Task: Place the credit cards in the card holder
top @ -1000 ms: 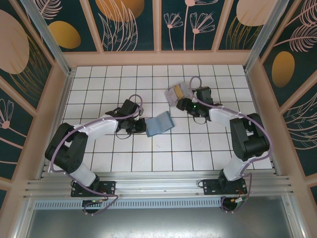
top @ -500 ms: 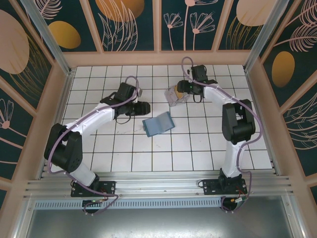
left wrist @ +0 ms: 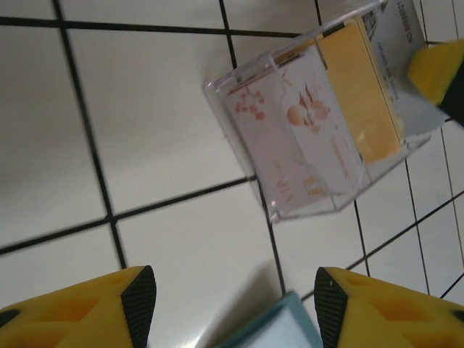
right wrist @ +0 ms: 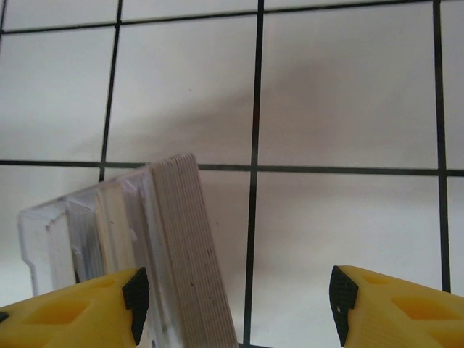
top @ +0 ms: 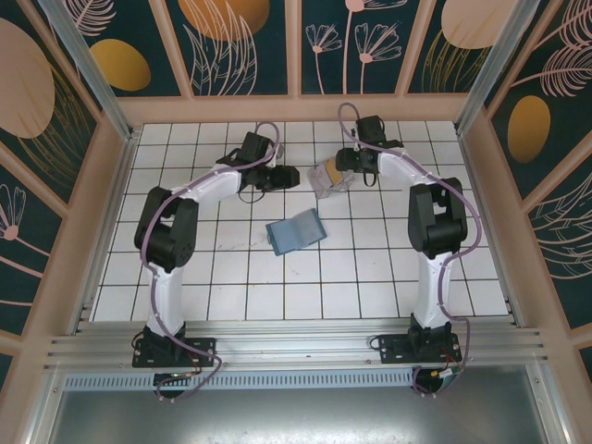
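Cards (top: pixel 326 177) stand on edge as a bunch in a clear box (left wrist: pixel 239 101) at far-centre of the table (top: pixel 185 277). A gold one sits among them & a pink-printed white one faces the L wrist cam. Prob. kept upright so a finger can get at an edge & lift one out. Holder (top: pixel 296 232) lies flat, apart from the box, nearer the bases. Can't tell if it's open or shut. Likely parked mid-table so either arm reaches it.

L gripper (left wrist: pixel 232 297): fingers spread, nothing between. It hangs just left of the box, pointing at it, w/ the holder's corner under it in the wrist view.

R gripper (right wrist: pixel 235 297): fingers spread too, not pinching. The card stack sits just inside one finger, w/ a wide gap to the other. So R looks lined up on the stack's end from the box's right side: cards in reach, no grip. No card in the holder yet.
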Controlling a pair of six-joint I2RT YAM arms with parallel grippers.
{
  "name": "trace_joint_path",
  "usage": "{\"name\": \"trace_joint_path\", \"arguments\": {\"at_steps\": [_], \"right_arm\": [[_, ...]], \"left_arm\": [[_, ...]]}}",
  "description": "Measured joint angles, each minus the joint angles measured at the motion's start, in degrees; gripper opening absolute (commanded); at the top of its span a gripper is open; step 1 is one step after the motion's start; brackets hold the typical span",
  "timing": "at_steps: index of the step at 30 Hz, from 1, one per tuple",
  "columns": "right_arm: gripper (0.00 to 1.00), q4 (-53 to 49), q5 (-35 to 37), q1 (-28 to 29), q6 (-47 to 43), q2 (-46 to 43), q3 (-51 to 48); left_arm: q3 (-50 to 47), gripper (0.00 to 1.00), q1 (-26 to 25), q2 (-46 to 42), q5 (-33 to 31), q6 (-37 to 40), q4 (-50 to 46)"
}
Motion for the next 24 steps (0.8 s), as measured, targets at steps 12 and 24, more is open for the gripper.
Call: {"name": "trace_joint_path", "arguments": {"at_steps": [12,24], "right_arm": [[0.68,-0.57,-0.48,-0.31,-0.17,0.94,0.22],[0.65,-0.76,-0.90,-1.22,-0.20,0.94,0.46]], "left_arm": [[18.45,0.57,-1.42,16.92,6.12,-2.99,1.99],[18.91,0.56,-2.54,20.09,7.69,-3.89,2.64]]}}
